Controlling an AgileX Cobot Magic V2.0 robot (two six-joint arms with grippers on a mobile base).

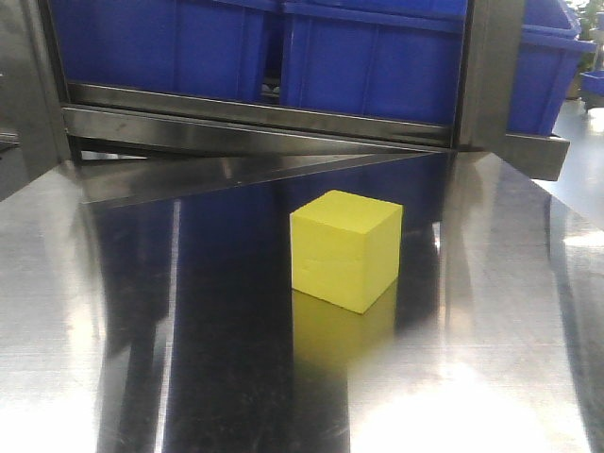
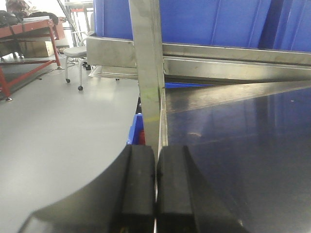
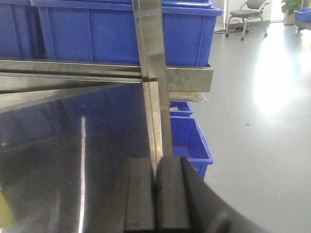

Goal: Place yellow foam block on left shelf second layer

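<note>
The yellow foam block [image 1: 345, 248] is a bright yellow cube with a faint seam around its middle. It stands upright on the shiny steel shelf surface [image 1: 236, 377], a little right of centre in the front view. No gripper shows in that view and nothing touches the block. My left gripper [image 2: 156, 167] is shut and empty, at the shelf's left edge by the upright post [image 2: 148, 73]. My right gripper [image 3: 155, 177] is shut and empty, at the shelf's right edge by the other post [image 3: 153, 58]. A sliver of yellow shows at the right wrist view's bottom left corner [image 3: 3, 213].
Blue plastic bins [image 1: 283, 47] stand on the shelf layer above, behind a steel rail [image 1: 255, 118]. More blue bins [image 3: 187, 138] sit below at the right. Grey floor lies on both sides, with an office chair [image 3: 248, 12], a stool [image 2: 73, 53] and a red bench [image 2: 29, 34].
</note>
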